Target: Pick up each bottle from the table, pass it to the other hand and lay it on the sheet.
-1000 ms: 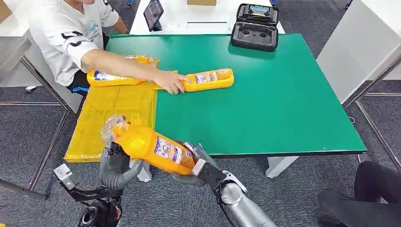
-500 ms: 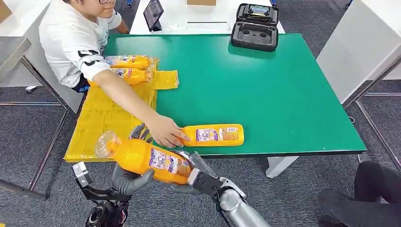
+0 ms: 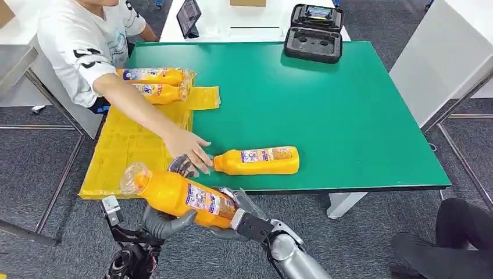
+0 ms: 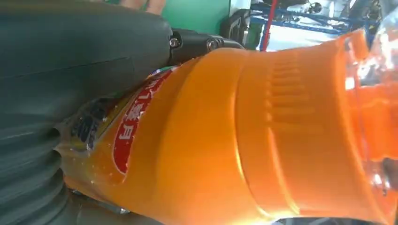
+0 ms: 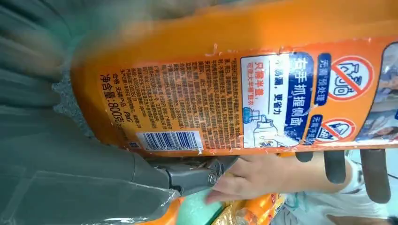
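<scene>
A: What's biggest here?
B: The green table (image 3: 349, 116): its right and far parts lie bare, with a black case (image 3: 313, 34) at the far edge. A yellow sheet (image 3: 125, 145) overhangs its left edge, two bottles (image 3: 154, 83) lying at the far end.
A: And the near edge?
B: A lying bottle (image 3: 258, 161) just inside it, a person's hand (image 3: 189, 148) at its cap.
A: The robot?
B: Below that edge, off the table, both hold the held bottle (image 3: 186, 197): left hand (image 3: 165, 221) curled under its middle, right hand (image 3: 241, 218) gripping its base.
</scene>
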`<state>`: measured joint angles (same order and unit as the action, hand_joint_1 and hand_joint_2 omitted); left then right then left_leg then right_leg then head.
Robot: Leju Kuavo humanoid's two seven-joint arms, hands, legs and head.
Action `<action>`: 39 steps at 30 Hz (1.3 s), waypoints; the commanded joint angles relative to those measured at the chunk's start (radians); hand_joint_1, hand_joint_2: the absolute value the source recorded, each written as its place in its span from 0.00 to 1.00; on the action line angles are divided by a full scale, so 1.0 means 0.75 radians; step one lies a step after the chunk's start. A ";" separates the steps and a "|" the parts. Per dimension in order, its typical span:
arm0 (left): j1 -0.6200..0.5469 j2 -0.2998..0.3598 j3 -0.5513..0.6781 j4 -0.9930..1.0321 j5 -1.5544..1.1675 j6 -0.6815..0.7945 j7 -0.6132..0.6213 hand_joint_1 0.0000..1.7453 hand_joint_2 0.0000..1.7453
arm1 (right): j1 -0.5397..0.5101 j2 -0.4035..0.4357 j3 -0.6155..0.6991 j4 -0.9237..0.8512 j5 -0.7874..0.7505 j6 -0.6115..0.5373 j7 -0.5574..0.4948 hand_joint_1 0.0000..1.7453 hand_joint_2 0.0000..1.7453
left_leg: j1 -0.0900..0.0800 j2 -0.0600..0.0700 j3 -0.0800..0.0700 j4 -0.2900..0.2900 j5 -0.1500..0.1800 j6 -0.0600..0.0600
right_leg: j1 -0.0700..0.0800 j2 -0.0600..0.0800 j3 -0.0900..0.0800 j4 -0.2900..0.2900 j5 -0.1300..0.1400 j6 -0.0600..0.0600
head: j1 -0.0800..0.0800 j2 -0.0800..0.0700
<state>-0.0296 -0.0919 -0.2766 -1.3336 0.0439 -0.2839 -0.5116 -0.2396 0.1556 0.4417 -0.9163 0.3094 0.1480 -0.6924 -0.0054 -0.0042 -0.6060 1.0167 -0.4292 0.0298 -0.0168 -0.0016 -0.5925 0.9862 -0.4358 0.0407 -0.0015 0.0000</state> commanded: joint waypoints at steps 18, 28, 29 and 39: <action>-0.052 0.027 -0.040 0.098 0.088 -0.146 -0.022 1.00 1.00 | -0.070 0.009 -0.005 0.141 0.043 0.002 0.013 1.00 1.00 | 0.002 0.000 0.006 -0.001 -0.001 -0.003 | 0.002 0.000 0.006 -0.002 -0.001 -0.003 | 0.000 0.000; -0.043 0.018 -0.002 0.090 0.061 -0.086 0.003 1.00 1.00 | -0.047 0.021 -0.037 0.100 0.012 -0.040 0.057 0.00 0.00 | 0.002 0.000 0.006 -0.001 -0.002 -0.003 | 0.002 0.000 0.007 -0.002 -0.001 -0.003 | 0.000 0.000; -0.044 0.019 0.001 0.085 0.051 -0.072 0.011 1.00 1.00 | -0.044 0.022 -0.046 0.093 0.001 -0.046 0.063 0.00 0.00 | 0.001 0.000 0.004 -0.001 -0.001 -0.002 | 0.001 0.000 0.004 -0.001 -0.001 -0.002 | 0.000 0.000; -0.036 0.025 0.055 0.046 0.006 0.026 0.033 1.00 1.00 | -0.024 0.021 -0.079 0.015 -0.061 -0.076 0.062 0.00 0.00 | 0.002 0.001 0.005 -0.001 -0.002 -0.003 | 0.002 0.000 0.005 -0.001 -0.001 -0.003 | 0.000 0.000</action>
<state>-0.0407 -0.0912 -0.2758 -1.3085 0.0831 -0.3254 -0.5089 -0.2497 0.1724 0.4314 -0.8766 0.3048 0.1121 -0.6477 -0.0054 -0.0043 -0.6060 1.0167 -0.4292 0.0298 -0.0168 -0.0017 -0.5924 0.9862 -0.4358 0.0407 -0.0015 0.0000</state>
